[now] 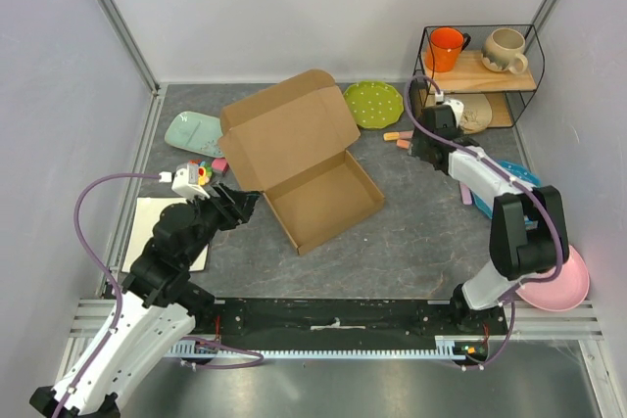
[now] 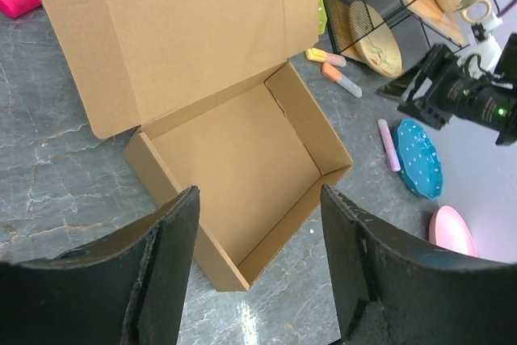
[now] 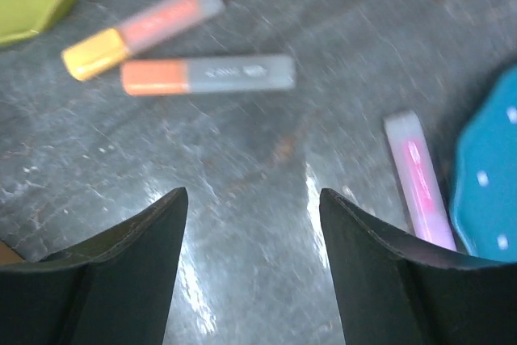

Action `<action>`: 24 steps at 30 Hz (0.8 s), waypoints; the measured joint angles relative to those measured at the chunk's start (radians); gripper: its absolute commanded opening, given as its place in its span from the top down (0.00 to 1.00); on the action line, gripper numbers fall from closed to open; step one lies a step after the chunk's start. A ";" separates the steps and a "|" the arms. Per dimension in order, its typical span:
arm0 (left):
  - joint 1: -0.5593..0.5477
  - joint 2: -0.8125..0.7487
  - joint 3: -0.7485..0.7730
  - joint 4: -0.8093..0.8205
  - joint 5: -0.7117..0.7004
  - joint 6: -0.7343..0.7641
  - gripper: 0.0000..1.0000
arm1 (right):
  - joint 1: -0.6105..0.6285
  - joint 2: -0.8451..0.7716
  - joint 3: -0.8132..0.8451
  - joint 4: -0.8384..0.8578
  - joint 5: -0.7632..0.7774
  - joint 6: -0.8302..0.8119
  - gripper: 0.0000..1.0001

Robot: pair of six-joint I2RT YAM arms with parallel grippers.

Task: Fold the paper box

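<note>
The paper box [image 1: 315, 183] is brown cardboard, standing open in the middle of the table with its walls up and its lid [image 1: 286, 130] tilted back toward the far left. In the left wrist view the box tray [image 2: 242, 167] lies just beyond my fingers, its near corner between them. My left gripper [image 1: 238, 207] is open and empty, just left of the box's near-left wall. My right gripper [image 1: 423, 151] is open and empty over bare table to the right of the box, near the markers.
A wire shelf [image 1: 480, 75] with an orange mug and a beige mug stands at the back right. A green plate [image 1: 373, 103], orange markers [image 3: 206, 74], a pink marker [image 3: 418, 175], a teal plate [image 3: 489, 175], a pink plate [image 1: 558, 286], a white board [image 1: 157, 232] and small items lie around.
</note>
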 measured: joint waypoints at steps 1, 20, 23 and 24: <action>0.000 0.003 0.000 0.000 0.001 0.002 0.32 | 0.001 0.024 0.020 0.024 -0.017 -0.042 0.26; 0.000 0.036 -0.037 0.042 0.022 0.011 0.32 | 0.059 0.344 0.167 0.274 -0.053 -0.448 0.26; 0.000 0.042 -0.038 0.045 0.024 0.011 0.32 | 0.059 0.380 0.174 0.312 -0.026 -0.441 0.26; 0.000 0.044 -0.039 0.045 0.024 0.011 0.32 | 0.059 0.393 0.177 0.316 -0.018 -0.441 0.25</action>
